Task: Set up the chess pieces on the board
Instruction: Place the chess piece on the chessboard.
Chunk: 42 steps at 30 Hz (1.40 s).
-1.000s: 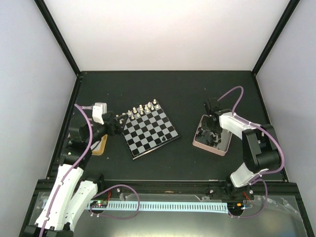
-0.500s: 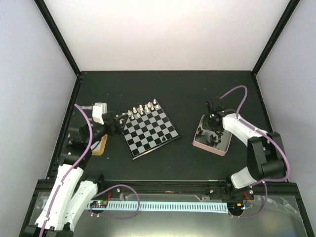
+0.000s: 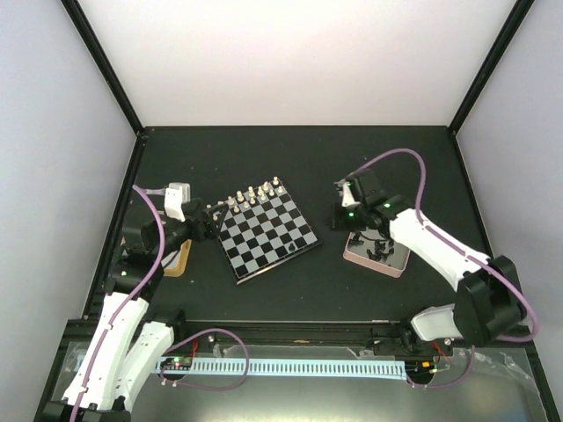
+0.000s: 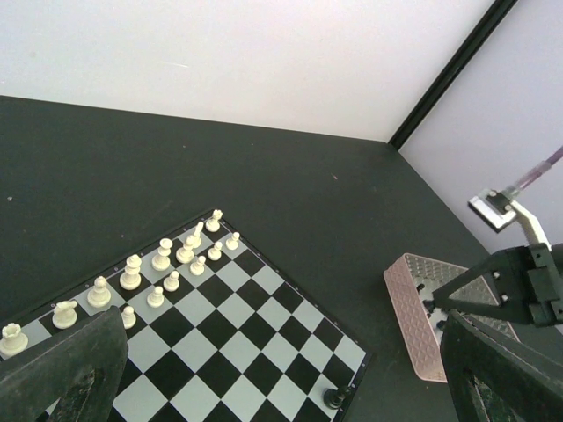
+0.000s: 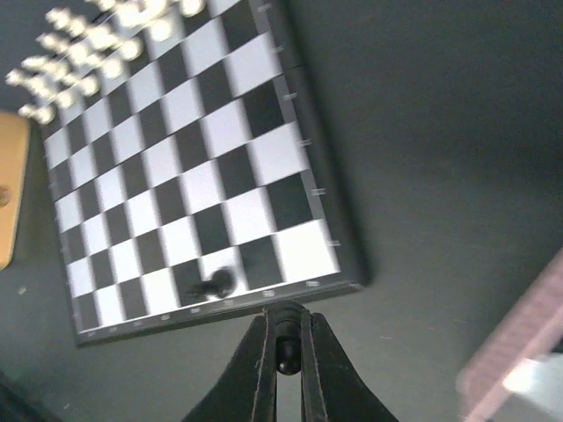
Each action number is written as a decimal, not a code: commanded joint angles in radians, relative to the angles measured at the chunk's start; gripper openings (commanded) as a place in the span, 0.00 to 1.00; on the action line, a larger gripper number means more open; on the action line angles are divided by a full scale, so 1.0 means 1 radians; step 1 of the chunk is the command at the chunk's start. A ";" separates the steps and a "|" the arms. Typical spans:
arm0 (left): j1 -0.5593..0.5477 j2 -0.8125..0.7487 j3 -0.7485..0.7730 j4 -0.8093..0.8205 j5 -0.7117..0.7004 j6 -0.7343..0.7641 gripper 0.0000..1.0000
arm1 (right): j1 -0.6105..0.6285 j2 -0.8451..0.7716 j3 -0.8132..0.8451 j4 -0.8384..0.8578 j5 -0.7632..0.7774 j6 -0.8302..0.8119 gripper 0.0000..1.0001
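The board (image 3: 268, 230) lies btwn both tools: just ahead of the right gripper (image 5: 283, 332), its edge by the left gripper (image 3: 209, 225). Pink tray (image 4: 413, 309) is at the right gripper's right-rear, and tan tray (image 3: 179, 262) is just behind the left gripper. Left jaws gape wide, holding nothing. Right fingers pinch a small held black piece (image 5: 285, 350). White pieces (image 4: 167, 264) line the board's side farthest from the right gripper. A lone black piece (image 5: 213, 283) stands on the row nearest its tips.

Left arm (image 3: 132, 299) bent at elbow, wrist reaching right. Left gripper (image 3: 211, 221) spread wide. Right arm (image 3: 431, 242) stretched forward and left. Right gripper (image 5: 283, 327) pinched tight on black piece (image 5: 283, 356), fingers nearly meeting.
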 commanded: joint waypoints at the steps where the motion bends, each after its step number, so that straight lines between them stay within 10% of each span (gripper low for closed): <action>1: 0.008 -0.015 0.021 -0.002 0.002 -0.005 0.99 | 0.119 0.089 0.078 0.051 -0.064 0.036 0.02; 18: 0.009 -0.022 0.022 -0.005 -0.008 0.000 0.99 | 0.275 0.341 0.212 -0.074 0.337 0.059 0.03; 42: 0.008 -0.015 0.022 -0.007 -0.010 -0.002 0.99 | 0.275 0.561 0.304 -0.018 0.346 0.025 0.07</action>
